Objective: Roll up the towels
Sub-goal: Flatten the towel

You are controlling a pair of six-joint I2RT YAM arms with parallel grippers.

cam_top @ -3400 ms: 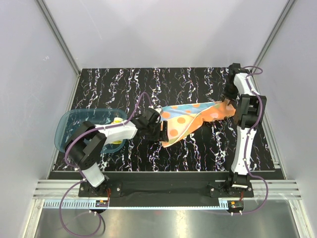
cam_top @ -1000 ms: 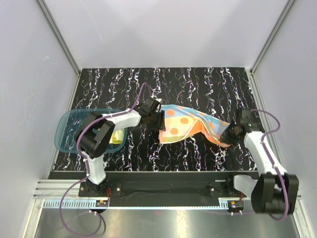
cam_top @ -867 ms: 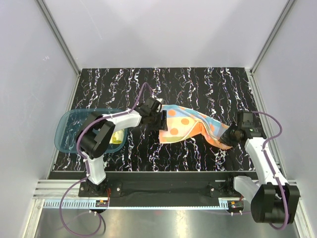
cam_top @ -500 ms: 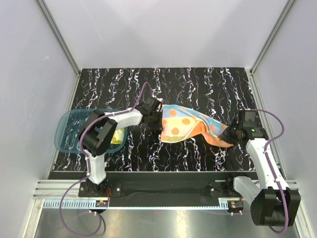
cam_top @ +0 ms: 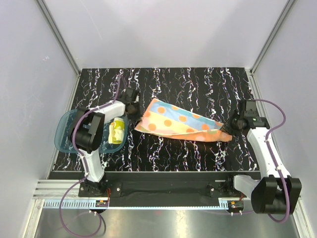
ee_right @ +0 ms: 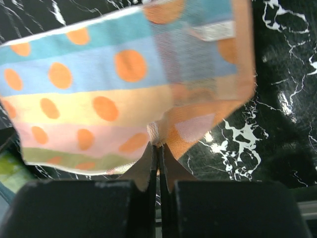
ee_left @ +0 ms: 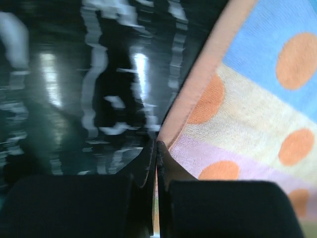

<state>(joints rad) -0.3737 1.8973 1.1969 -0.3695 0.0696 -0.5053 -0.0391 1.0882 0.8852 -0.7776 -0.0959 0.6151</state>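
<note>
Just right of the teal tub, the towel is stretched out with its right end held up off the black marbled table. It forms a long shape of blue, cream, lilac and green bands with orange dots, broad at the tub end and tapering away from it. The left gripper sits by the tub's far right corner, and the right gripper is at the towel's end farthest from the tub. Half a second ago the cloth was humped and shorter, and the left gripper stood farther from the tub. It has since drawn back toward the tub and the cloth has been pulled out long, while the right gripper has barely shifted. From above, the left fingers are lost against the dark table, so no contact with the cloth can be read. A yellow thing inside the tub is too small to identify.

On the left wrist, the picture is smeared. The jaws are pressed together, and the towel's orange hem runs straight into the slit between the tips, with the pinch itself covered.

On the right wrist, the jaws are closed on a folded orange corner of the towel. A white label shows near the far hem, and the banded cloth is cut off at the frame's edge.
</note>
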